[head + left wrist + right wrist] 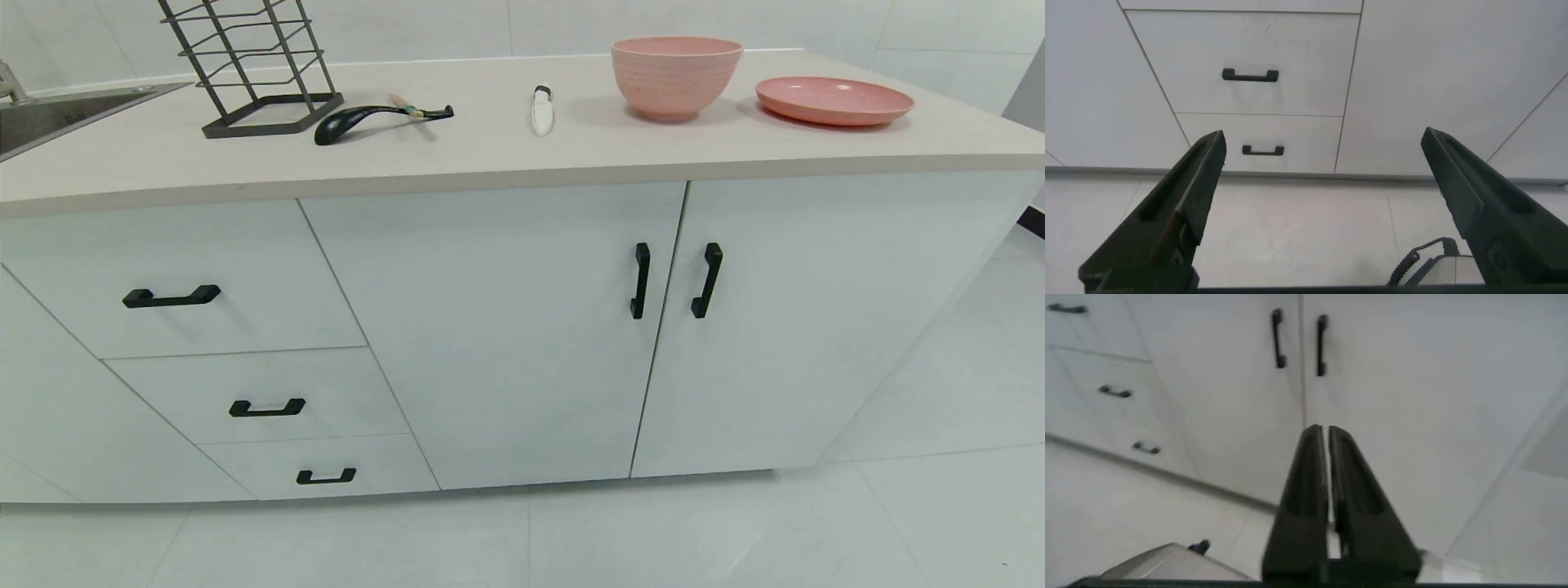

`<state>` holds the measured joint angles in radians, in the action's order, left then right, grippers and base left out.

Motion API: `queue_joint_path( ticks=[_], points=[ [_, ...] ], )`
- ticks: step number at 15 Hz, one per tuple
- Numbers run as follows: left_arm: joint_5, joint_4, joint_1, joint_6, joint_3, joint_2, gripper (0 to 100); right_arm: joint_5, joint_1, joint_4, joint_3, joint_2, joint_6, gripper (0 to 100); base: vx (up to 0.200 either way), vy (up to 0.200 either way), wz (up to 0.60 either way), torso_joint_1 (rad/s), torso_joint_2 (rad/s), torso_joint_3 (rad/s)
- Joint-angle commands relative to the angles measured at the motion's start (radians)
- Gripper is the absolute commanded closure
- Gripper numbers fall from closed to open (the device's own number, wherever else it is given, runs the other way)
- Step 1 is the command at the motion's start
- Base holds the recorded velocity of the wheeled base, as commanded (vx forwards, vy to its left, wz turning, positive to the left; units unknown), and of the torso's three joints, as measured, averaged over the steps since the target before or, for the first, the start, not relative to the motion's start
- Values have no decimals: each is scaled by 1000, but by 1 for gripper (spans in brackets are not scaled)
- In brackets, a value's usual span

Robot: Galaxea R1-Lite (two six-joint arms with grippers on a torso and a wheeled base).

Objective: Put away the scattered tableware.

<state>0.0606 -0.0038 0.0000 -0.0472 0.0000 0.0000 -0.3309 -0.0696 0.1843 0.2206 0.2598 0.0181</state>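
A pink bowl (676,77) stands upright on the pale counter (490,159), near the back wall. Every other place here is told from this bowl. Just to its right lies a flat pink plate (834,100), close by but not touching. To the left of the bowl, a little way off, lies a small white tool (542,113) with a black tip. What kind of tool it is cannot be told. Further left lies a black spoon (359,122) with a long bent handle, and this handle crosses a thin beige stick (406,104). Left of that again stands a black wire rack (253,73), right beside the spoon's round end. Far to the left of the bowl, at the edge of the counter, is a metal sink (65,118).

Under the bowl are two white cupboard doors (506,327), both closed. Their two black upright handles (641,280) sit side by side just below the bowl. Down and to the left of the bowl are three drawers (204,278), also closed, each with a black grip.

The left claw (1323,143) is low down, well below the bowl, in front of the lower drawers and above the pale floor (1290,237). Its two fingers are spread wide apart. The right claw (1327,433) is also low, below the bowl, and points toward the two door handles. Its fingers are nearly closed, with a narrow gap between them.
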Motion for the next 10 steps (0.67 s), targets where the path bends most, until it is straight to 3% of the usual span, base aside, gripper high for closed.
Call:
queue_joint_path(
  ticks=[1,2,6,8,9,10],
  points=[
    [1,-1,0,0,0,2,0,-39,-47,46,29,197,19,0,0,0,0,0,0,0],
    [1,-1,0,0,0,2,0,-43,-52,84,25,236,20,0,0,0,0,0,0,0],
    [1,-1,0,0,0,2,0,-59,-95,498,-41,612,22,0,0,0,0,0,0,0],
    [1,-1,0,0,0,2,0,-132,-95,917,-172,875,48,0,0,0,0,0,0,0],
    [1,-1,0,0,0,2,0,-177,-91,1044,-184,967,52,0,0,0,0,0,0,0],
    [1,-1,0,0,0,2,0,-208,-84,1086,-175,1020,57,0,0,0,0,0,0,0]
  ],
)
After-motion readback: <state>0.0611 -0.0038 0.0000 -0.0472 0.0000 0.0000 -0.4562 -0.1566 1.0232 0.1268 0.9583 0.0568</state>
